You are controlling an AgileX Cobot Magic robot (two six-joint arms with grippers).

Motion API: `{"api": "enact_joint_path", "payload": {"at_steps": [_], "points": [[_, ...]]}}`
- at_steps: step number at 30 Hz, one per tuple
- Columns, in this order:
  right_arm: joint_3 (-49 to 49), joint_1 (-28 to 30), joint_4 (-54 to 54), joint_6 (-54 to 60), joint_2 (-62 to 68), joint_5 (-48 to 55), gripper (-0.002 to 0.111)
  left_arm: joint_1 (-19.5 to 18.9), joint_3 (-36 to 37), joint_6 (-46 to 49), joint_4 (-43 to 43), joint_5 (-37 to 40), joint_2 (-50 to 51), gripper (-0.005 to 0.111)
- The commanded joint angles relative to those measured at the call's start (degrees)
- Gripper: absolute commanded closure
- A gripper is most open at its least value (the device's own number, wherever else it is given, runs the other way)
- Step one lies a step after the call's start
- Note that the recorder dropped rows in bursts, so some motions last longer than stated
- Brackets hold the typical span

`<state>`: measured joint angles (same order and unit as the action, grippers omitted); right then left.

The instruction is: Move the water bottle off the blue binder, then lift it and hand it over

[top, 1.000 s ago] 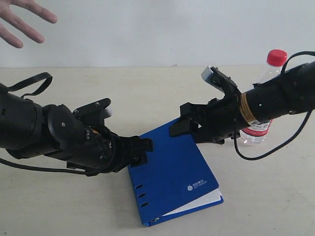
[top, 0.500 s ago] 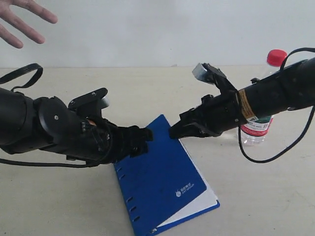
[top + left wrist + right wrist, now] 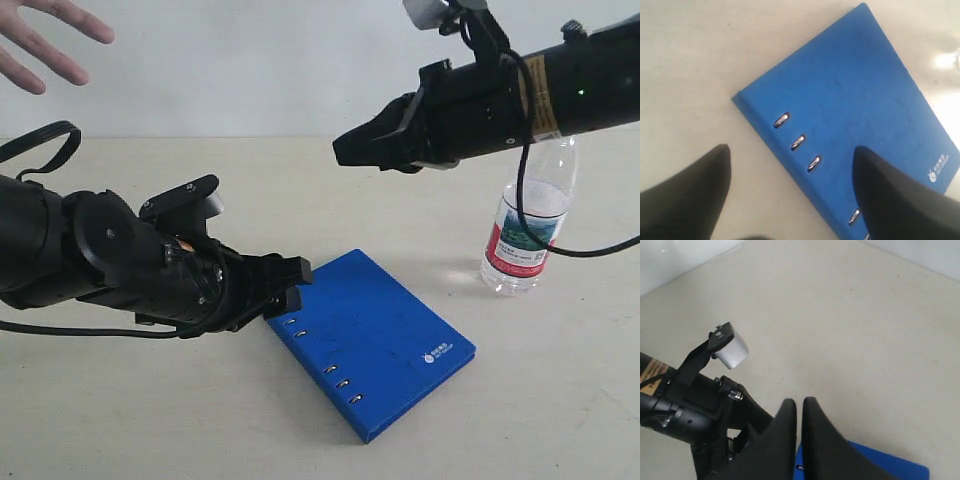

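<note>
The blue binder (image 3: 385,345) lies flat and closed on the table, metal rivets along its spine (image 3: 797,142). My left gripper (image 3: 290,285) hovers at the binder's far-left corner. Its jaws (image 3: 790,152) are open, one finger over the blue cover and the other over bare table. The water bottle (image 3: 520,240) stands upright on the table to the right of the binder, off it; my right arm hides its cap. My right gripper (image 3: 345,152) is raised well above the table, left of the bottle, fingers (image 3: 800,401) shut with nothing between them.
A person's open hand (image 3: 45,45) shows at the top left. The left arm's wrist camera housing (image 3: 730,347) appears to the left of the right gripper. A black cable (image 3: 590,245) loops down from the right arm past the bottle.
The binder has dropped flat, closed, and turned; its white pages no longer show. My right arm has risen from the binder's edge to high above the table. The left gripper has barely moved.
</note>
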<state>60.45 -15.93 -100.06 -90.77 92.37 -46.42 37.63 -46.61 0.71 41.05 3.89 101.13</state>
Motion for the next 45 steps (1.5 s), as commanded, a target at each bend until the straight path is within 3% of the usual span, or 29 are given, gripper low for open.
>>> {"api": "enact_joint_path", "payload": {"at_steps": [1,8,14,20,23,25,27,30,32,37,45], "points": [[0.2,0.0,0.1,5.7,-5.1,4.3,0.109,0.2,-0.1,0.4,0.1,0.1,-0.1,0.043],[-9.3,0.0,0.1,9.2,-14.1,23.5,0.109,0.2,-0.1,0.4,0.1,0.0,-0.1,0.043],[-21.7,0.0,0.1,2.7,-28.3,32.5,0.109,0.2,-0.1,0.4,0.1,-0.5,-0.1,0.043],[-35.3,0.0,0.1,-6.8,-37.1,20.5,0.109,0.2,-0.1,0.4,0.1,-0.9,-0.1,0.043],[-41.8,0.0,0.1,-11.1,-33.6,22.1,0.109,0.2,-0.1,0.4,0.1,-0.9,-0.1,0.043],[-42.1,0.0,0.3,-13.7,-31.3,22.2,0.107,0.2,-0.1,0.4,0.1,-0.9,-0.1,0.043],[-40.6,0.0,0.4,-13.8,-26.7,22.6,0.096,0.2,-0.1,0.3,0.1,-0.9,-0.1,0.043],[-37.9,0.0,2.8,-13.8,-18.2,26.6,0.058,0.2,-0.1,0.2,0.8,-0.9,-0.1,0.043],[-35.6,0.0,5.3,-13.7,-13.2,29.4,0.055,0.2,-0.1,0.2,2.2,-0.9,0.5,0.043],[-26.6,0.0,5.3,-10.5,-1.3,24.6,0.056,0.2,-0.1,0.2,2.2,-0.4,2.1,0.043],[-20.6,0.0,5.1,-7.6,5.8,26.3,0.056,0.2,-0.1,0.2,2.2,-0.5,2.2,0.043]]}}
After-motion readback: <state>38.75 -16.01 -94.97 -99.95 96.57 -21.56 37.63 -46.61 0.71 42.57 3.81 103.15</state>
